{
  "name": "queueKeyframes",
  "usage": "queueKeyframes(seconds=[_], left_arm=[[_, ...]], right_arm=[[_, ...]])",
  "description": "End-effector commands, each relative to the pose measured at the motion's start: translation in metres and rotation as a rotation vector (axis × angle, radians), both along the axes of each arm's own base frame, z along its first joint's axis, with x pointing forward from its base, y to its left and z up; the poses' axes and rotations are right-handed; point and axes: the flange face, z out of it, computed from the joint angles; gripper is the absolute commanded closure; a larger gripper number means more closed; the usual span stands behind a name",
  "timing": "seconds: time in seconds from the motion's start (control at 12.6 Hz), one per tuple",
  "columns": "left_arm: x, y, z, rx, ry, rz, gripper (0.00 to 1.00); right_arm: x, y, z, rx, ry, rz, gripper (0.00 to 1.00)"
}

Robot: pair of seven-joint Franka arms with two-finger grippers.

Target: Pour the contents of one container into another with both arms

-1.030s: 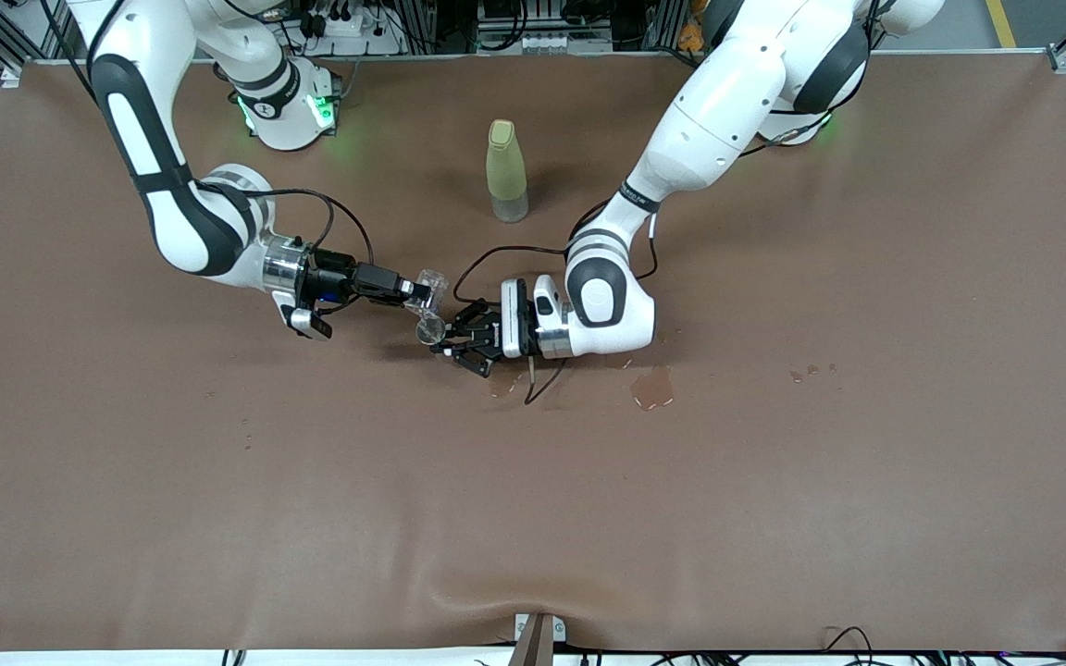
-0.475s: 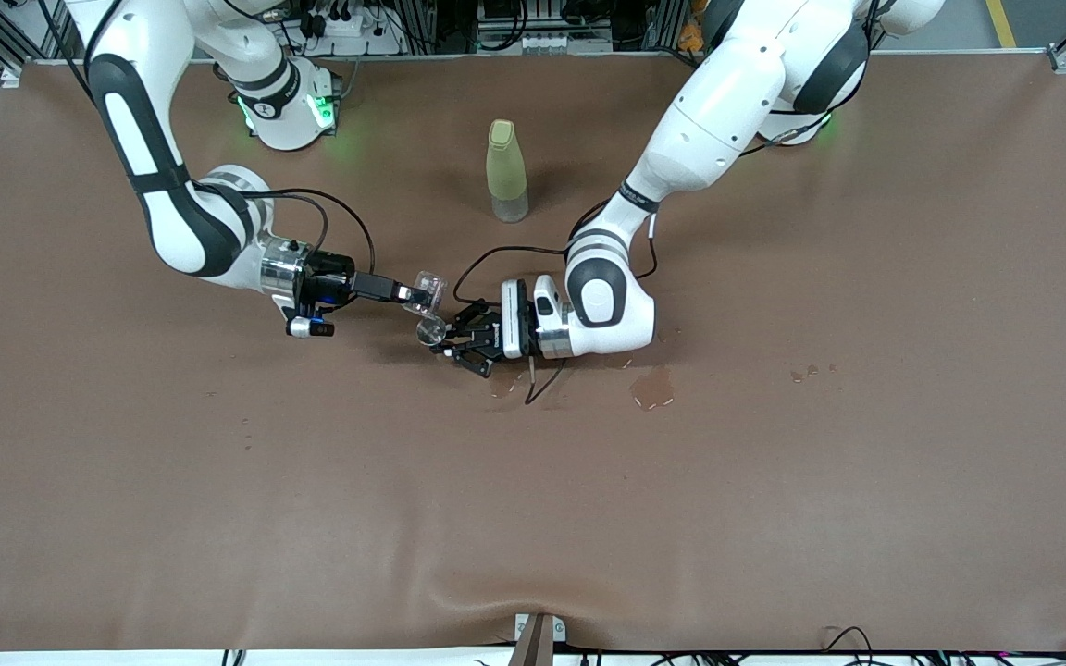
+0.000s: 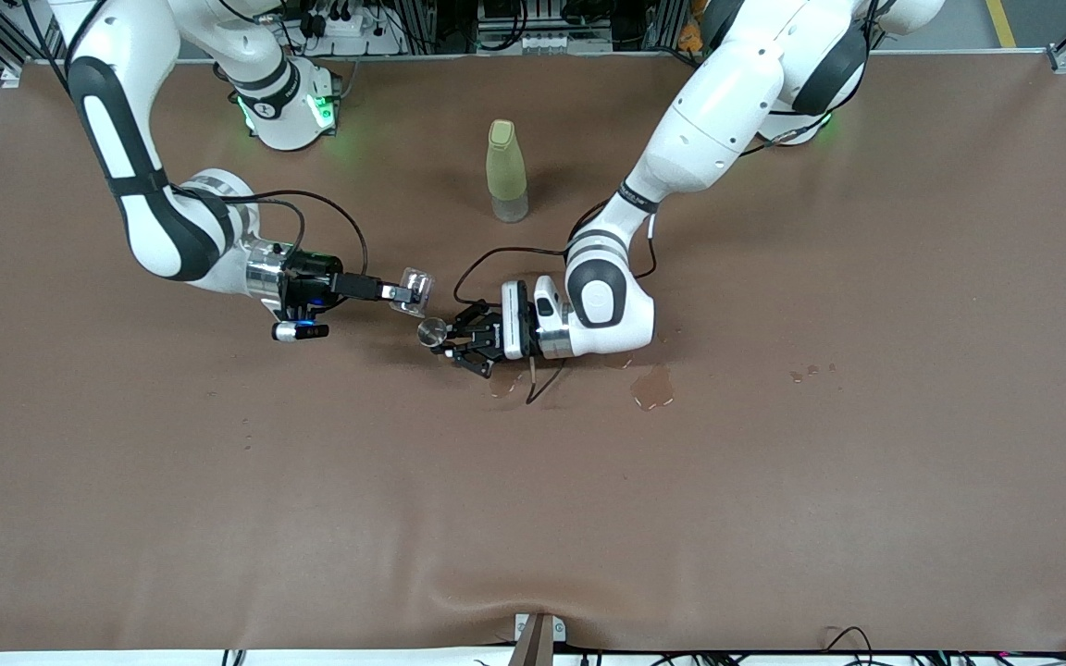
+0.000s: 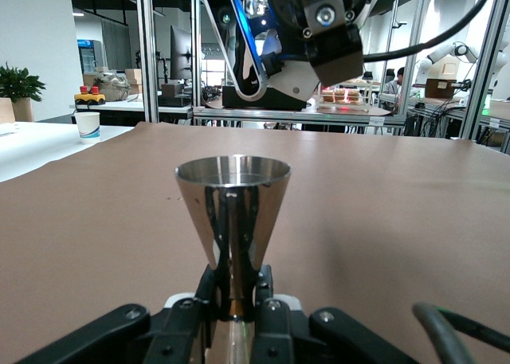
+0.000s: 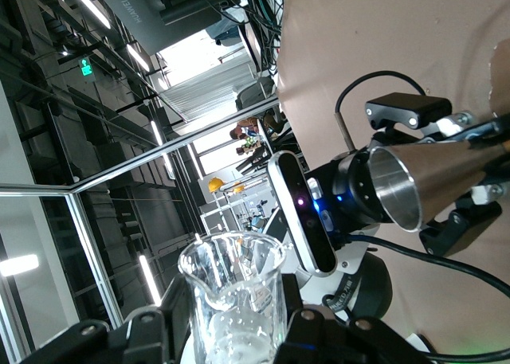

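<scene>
right pincer (image 3: 401,294) clenched on cup (image 3: 416,286): fragile, slick | left pincer (image 3: 452,339) grips jigger (image 3: 431,330) waist: stiff, light; mid-worktop (image 3: 533,518)

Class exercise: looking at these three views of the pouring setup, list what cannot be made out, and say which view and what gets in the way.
1. Liquid level inside the jigger: left wrist view looks at its metal wall; too small in the front view.
2. Jigger's lower cone: hidden by the left claw gripping its waist.
3. Glass cup base: cut off by the right wrist view's edge and the right claw.
4. Bottle contents: front view only, pale opaque body.
</scene>
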Motion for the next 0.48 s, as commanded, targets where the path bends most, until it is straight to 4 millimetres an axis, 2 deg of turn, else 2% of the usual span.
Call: queueKeyframes(seconds=[0.0, 0.24, 0.32, 0.4], left_arm=[[0.001, -0.005, 0.003, -0.015, 0.003, 0.025, 1.0], [0.006, -0.004, 0.013, -0.018, 0.006, 0.03, 1.0], [0.012, -0.001, 0.022, -0.023, 0.003, 0.034, 1.0], [0.027, 0.011, 0.034, -0.026, -0.006, 0.055, 1.0]], right_arm=[[0.007, 0.001, 0.004, 0.01, -0.058, -0.01, 0.93], [0.014, -0.012, 0.001, -0.025, -0.182, -0.016, 0.93], [0.02, -0.019, 0.005, -0.05, -0.214, 0.009, 0.93], [0.031, -0.037, 0.011, -0.092, -0.279, 0.034, 0.92]])
